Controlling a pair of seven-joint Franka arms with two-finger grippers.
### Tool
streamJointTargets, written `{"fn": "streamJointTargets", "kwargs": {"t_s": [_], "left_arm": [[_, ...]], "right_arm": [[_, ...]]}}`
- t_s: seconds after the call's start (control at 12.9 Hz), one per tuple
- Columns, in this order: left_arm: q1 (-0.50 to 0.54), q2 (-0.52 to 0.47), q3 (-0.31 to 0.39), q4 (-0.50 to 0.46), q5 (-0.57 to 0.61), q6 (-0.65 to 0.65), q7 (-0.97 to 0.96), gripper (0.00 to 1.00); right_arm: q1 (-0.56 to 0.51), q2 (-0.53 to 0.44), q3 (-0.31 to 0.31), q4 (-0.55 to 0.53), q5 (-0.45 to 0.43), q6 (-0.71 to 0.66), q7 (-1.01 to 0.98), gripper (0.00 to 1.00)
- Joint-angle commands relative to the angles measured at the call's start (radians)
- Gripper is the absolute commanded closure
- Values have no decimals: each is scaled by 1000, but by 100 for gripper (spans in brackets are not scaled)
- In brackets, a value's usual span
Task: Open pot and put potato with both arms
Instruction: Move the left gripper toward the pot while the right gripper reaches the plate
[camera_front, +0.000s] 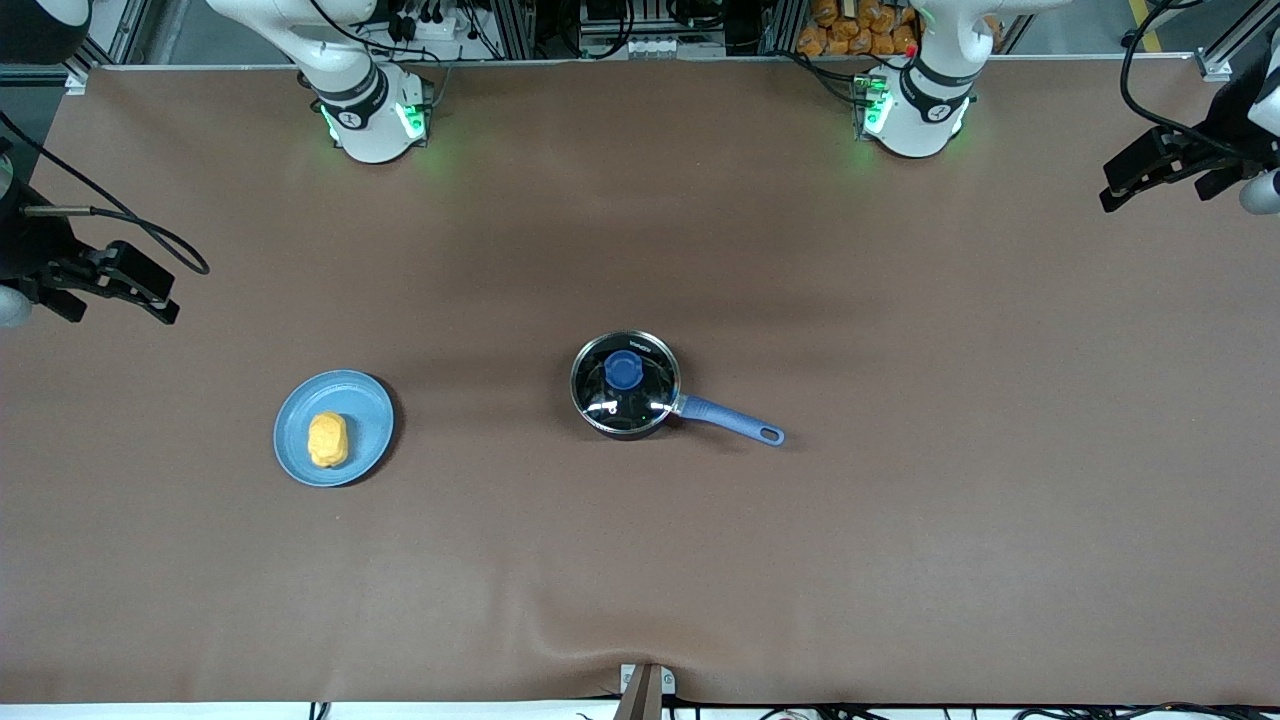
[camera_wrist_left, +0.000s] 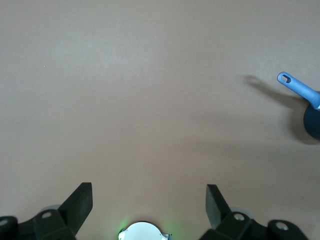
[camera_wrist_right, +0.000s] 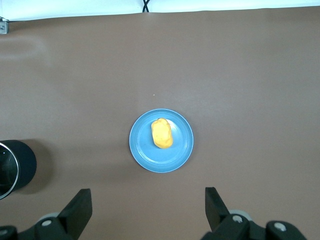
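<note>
Brown matting covers the whole table (camera_front: 640, 560), and both arms wait high at its two ends, holding nothing. At the right arm's end, the right gripper (camera_front: 150, 298) hangs over bare table at the edge of the front view; in its wrist view its two black fingers (camera_wrist_right: 80, 207) stand wide apart with nothing between them.

Nearer to the front camera than this gripper lies a flat light-blue plate (camera_front: 365, 405), and the potato (camera_front: 327, 439) rests on it, yellow-orange and lumpy, lying along the plate and a little off its middle. The right wrist view looks straight down on the plate and potato.

Toward the middle of the table stands the pot (camera_front: 626, 386), well apart from the plate. Its glass lid (camera_front: 652, 398) is on, sitting level inside the metal rim, with the blue knob (camera_front: 624, 371) upright at the centre. The blue handle (camera_front: 730, 419) points toward the left arm's end of the table and slightly toward the front camera, and its loop hole is at the tip.

At the left arm's end, the left gripper (camera_front: 1112, 195) hangs over bare table, well apart from the pot. Its fingers (camera_wrist_left: 82, 202) are also spread wide, gripping nothing.
</note>
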Motion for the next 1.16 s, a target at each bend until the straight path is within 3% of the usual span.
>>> {"fn": "streamJointTargets", "kwargs": {"t_s": [0.0, 0.31, 0.39, 0.7, 0.93, 1.08], "left_arm": [[16, -32, -6, -24, -12, 2, 15, 0], [-6, 33, -29, 23, -15, 5, 3, 0], [-20, 81, -61, 68, -17, 5, 3, 0], [-68, 170, -196, 77, -17, 73, -56, 0], [-198, 266, -229, 82, -9, 201, -243, 0], [-313, 390, -223, 135, 1, 278, -386, 0]], "right_arm": [[-5, -28, 3, -22, -10, 1, 3, 0], [-10, -15, 3, -19, -10, -2, -3, 0], [-13, -8, 3, -19, -10, 4, -5, 0], [8, 96, 5, -20, -4, 11, -8, 0], [31, 217, 5, -41, -9, 108, -68, 0], [25, 303, 5, -68, -7, 190, -115, 0]]}}
